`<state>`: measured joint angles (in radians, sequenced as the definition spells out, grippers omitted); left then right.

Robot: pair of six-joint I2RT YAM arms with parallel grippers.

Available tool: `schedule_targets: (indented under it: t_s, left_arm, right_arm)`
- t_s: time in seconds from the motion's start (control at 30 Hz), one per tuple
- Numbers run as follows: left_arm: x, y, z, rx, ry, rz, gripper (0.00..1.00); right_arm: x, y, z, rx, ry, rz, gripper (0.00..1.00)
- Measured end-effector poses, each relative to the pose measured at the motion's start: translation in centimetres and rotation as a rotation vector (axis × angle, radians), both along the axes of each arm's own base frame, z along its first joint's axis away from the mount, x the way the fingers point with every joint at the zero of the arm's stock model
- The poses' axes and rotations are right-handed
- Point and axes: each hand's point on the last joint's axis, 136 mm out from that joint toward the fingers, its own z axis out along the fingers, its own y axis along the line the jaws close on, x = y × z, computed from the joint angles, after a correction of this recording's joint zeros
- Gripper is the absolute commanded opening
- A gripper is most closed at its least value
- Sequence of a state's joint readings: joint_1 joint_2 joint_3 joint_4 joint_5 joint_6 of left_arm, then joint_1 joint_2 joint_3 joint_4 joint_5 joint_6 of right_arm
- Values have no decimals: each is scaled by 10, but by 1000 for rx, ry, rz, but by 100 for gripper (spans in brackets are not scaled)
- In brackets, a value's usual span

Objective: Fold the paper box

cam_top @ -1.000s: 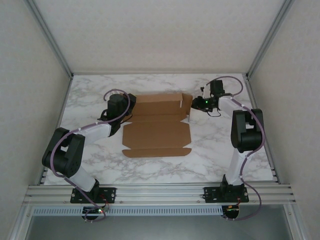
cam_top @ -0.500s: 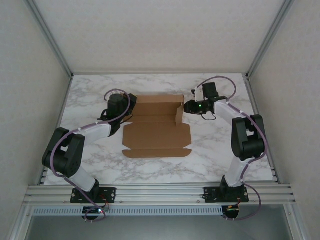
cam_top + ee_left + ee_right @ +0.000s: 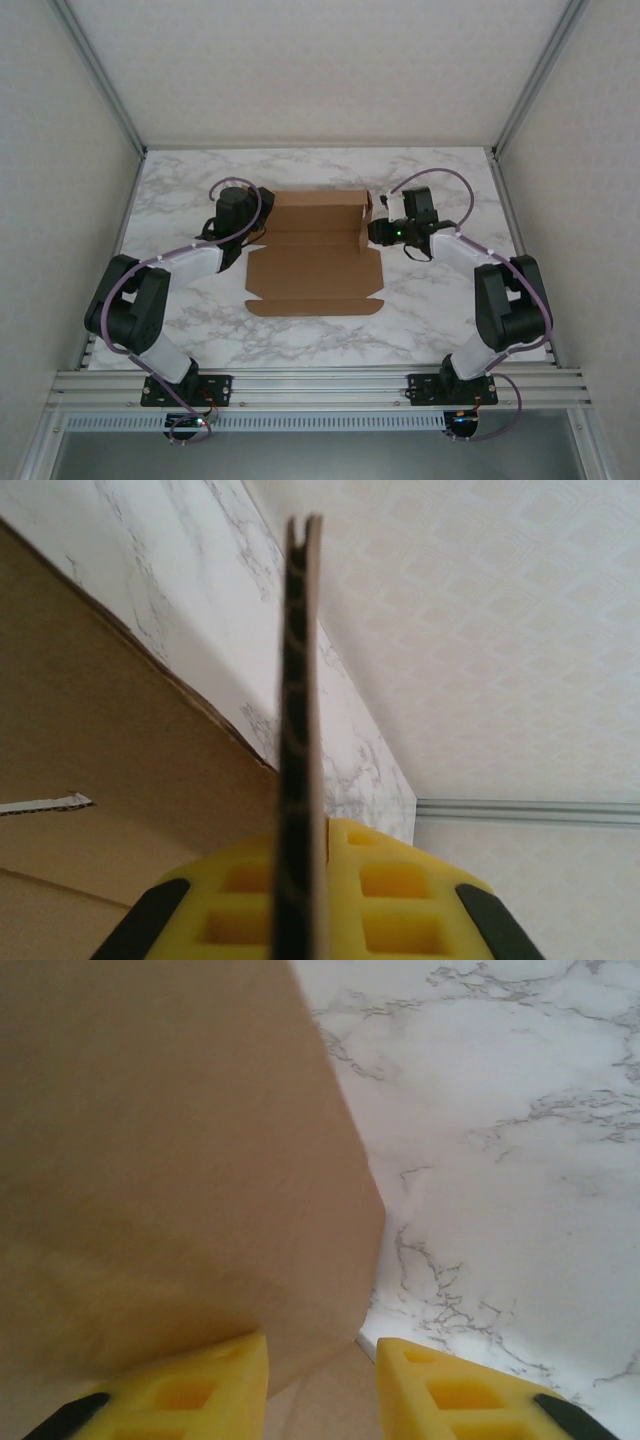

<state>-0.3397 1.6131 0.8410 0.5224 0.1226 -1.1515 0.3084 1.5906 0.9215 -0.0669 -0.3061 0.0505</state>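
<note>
The paper box (image 3: 312,270) is a brown cardboard die-cut piece lying partly folded in the middle of the marble table (image 3: 430,300), its back panel and side flaps raised. My left gripper (image 3: 252,222) is at the box's far left corner. In the left wrist view it (image 3: 315,880) is shut on a flap (image 3: 300,680) seen edge-on between the yellow fingers (image 3: 400,890). My right gripper (image 3: 372,232) is at the right side flap. In the right wrist view its (image 3: 320,1380) jaws stand apart, with the brown flap (image 3: 180,1160) rising just ahead of the left finger (image 3: 200,1390).
White walls close in the table on three sides, with aluminium posts (image 3: 105,80) at the back corners. A metal rail (image 3: 320,385) carrying both arm bases runs along the near edge. Bare marble lies to the right of the box (image 3: 520,1160).
The right arm has swung left and nearer, bringing its gripper against the box's right flap, which now stands more upright. The left arm has kept its hold and place.
</note>
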Motion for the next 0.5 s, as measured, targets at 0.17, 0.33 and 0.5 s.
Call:
schedule_targets:
  t_s: [0.17,0.33,0.5]
  left_arm:
    - [1,0,0,0,0,0,0]
    - [1,0,-1,0,-1,0,0]
    - [1,-1,-1,0,-1,1,0]
  right_arm:
    - [2,7,9,-60,-139,87,36]
    - [17,9,16,-121,-203,120,36]
    - [24,14,16,-157,-226,154,39]
